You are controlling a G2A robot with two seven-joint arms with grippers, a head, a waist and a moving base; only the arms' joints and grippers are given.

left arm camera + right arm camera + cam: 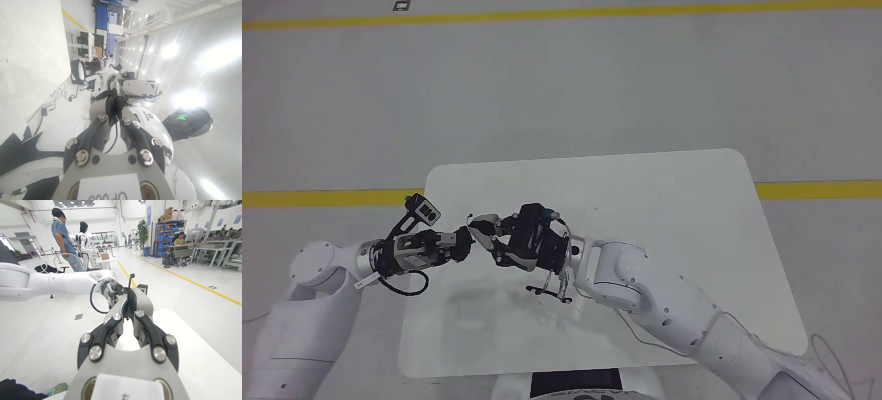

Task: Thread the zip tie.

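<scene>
One white table (692,200) lay beneath both my grippers, which met close together, nose to nose, above its left part.

My right gripper (130,306) had its fingers drawn together and clamped on the black zip tie (129,289). Just beyond the fingertips sat my left gripper (113,106). Its fingers were also brought together, with dark material bunched at their tips. I could not tell whether that was the tie's tail or only the finger padding.

From the right gripper's pinch the tie's strap rose straight up past the tips, ending in its small square head (132,275) well clear of the fingers and touching nothing.

I judged the tie to be very light, springy along its length and stiff enough to stand unsupported, as it did there. Its smooth plastic would slip or twist in a loose hold. The best place to grip seemed to be flat across the strap, close to whichever end was being guided. Too long a free length would let the tip wander off the head's narrow slot.
</scene>
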